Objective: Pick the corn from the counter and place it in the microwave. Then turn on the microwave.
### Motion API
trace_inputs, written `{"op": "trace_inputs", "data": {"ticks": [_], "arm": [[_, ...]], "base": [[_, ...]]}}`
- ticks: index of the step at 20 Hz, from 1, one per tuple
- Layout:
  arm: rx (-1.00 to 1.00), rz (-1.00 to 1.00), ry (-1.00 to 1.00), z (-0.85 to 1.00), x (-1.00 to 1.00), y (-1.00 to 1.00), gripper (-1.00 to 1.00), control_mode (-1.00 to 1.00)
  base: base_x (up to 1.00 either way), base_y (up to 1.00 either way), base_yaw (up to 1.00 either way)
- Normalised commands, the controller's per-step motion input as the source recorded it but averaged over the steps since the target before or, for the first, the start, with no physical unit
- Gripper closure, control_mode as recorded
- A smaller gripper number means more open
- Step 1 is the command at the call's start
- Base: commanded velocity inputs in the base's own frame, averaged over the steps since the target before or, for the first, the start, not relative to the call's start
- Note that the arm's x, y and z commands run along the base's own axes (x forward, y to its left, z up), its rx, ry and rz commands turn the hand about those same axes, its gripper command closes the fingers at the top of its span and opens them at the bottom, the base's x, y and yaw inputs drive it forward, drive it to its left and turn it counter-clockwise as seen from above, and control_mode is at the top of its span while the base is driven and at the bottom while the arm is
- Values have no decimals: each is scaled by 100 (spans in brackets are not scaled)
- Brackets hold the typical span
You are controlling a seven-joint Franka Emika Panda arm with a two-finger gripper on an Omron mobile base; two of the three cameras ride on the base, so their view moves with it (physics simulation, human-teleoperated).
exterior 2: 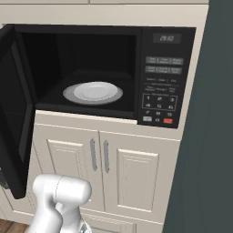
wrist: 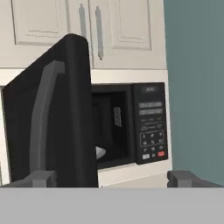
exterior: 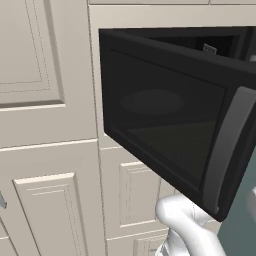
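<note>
Microwave [exterior 2: 104, 73] door [exterior: 165, 125] hangs open, plate [exterior 2: 93, 92] inside bare; corn isn't anywhere I can see. Gripper [wrist: 112, 178] faces the oven, jaws wide and empty. Looks like the fetch step: next go to the bench for the corn.

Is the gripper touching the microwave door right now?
Cannot tell. In the hand view the open gripper faces the microwave door, which takes up the left part of the frame; no gap or contact shows plainly.
</note>
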Motion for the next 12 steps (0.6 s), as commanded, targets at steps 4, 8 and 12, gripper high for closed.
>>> {"op": "trace_inputs", "data": {"ticks": [4,8,12], "arm": [[-4,15,0,-9,-6,-17,-100,-100],[-5,18,0,-8,0,-12,-100,-100],[-4,19,0,-8,0,-10,-100,-100]], "base": [[0,0,0],[0,0,0],[0,0,0]]}}
